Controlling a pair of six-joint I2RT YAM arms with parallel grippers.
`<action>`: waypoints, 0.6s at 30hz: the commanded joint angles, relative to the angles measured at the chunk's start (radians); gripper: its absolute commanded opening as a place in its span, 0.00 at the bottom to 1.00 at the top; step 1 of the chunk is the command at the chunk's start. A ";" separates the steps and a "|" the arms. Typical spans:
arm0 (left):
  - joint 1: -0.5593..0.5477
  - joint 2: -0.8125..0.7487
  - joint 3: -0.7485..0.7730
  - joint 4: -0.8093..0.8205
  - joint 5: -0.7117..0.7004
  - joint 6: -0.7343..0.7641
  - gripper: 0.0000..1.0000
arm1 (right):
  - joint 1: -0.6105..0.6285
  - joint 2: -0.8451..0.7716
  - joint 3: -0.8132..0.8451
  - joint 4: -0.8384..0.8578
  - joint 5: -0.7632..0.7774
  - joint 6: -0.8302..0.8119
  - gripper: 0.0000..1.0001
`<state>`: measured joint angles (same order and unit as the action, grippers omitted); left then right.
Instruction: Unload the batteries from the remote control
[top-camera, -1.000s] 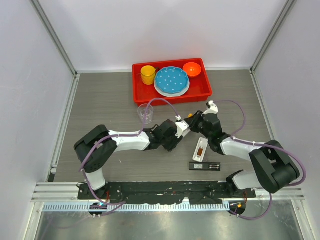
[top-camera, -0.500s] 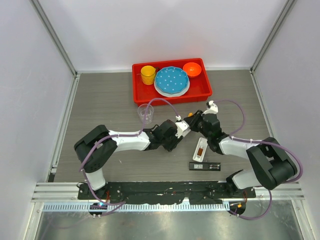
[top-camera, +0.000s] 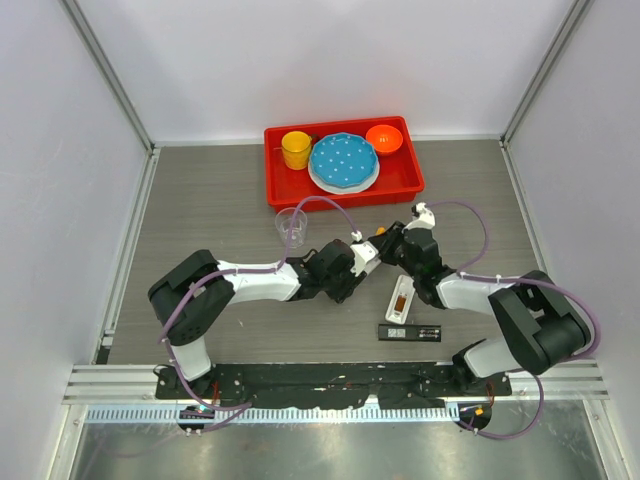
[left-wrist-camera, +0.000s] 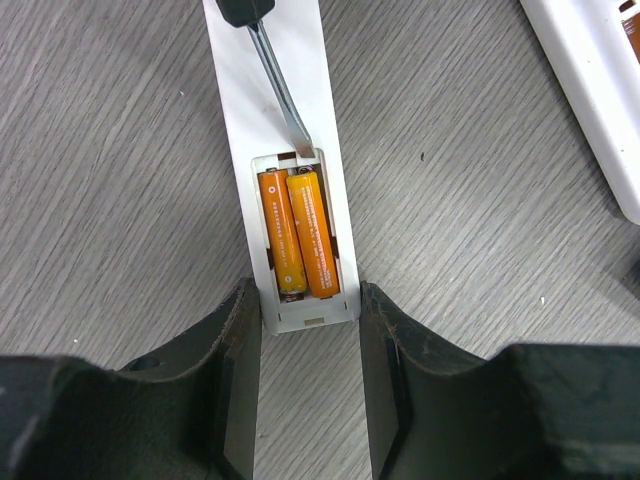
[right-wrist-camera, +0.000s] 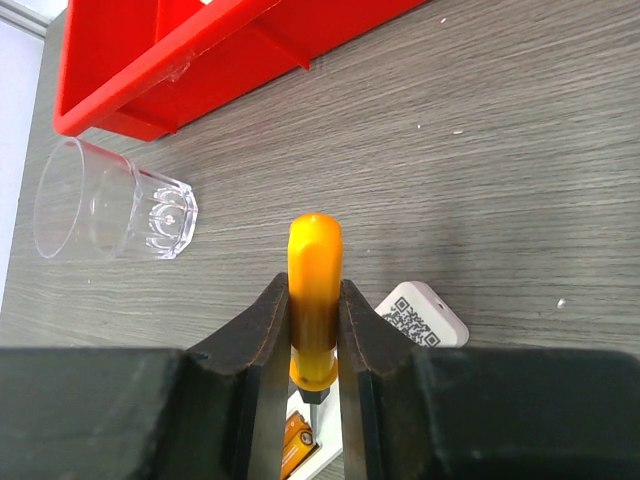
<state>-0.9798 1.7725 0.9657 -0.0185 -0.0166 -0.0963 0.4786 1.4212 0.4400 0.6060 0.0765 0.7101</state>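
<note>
Screwdriver (right-wrist-camera: 315, 250) clamped tight in right gripper (right-wrist-camera: 314, 300), tip at batteries (left-wrist-camera: 295, 232); left gripper (left-wrist-camera: 307, 310) closed on remote (left-wrist-camera: 310, 80) sides

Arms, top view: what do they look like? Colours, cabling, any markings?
Both match: the left arm and right arm have white links between bulky black joint housings. A thin purple cable loops loosely along each. The fingers are matte black, broad and slab-like with rounded tips. No markings are legible.

A robot lab cell: plain white walls (top-camera: 300, 60) in aluminium framing (top-camera: 110, 75) enclose a grey tabletop (top-camera: 210, 190)
</note>
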 joint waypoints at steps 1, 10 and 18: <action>0.003 -0.008 0.013 0.022 0.010 0.010 0.15 | 0.003 0.024 -0.018 0.061 0.008 -0.005 0.01; 0.003 -0.010 0.014 0.022 0.010 0.009 0.15 | 0.003 0.033 -0.021 0.055 -0.001 0.000 0.01; 0.003 -0.008 0.015 0.022 0.014 0.006 0.15 | 0.003 -0.041 -0.038 -0.006 0.037 -0.015 0.01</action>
<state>-0.9798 1.7725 0.9657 -0.0181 -0.0162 -0.0959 0.4789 1.4319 0.4202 0.6304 0.0696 0.7174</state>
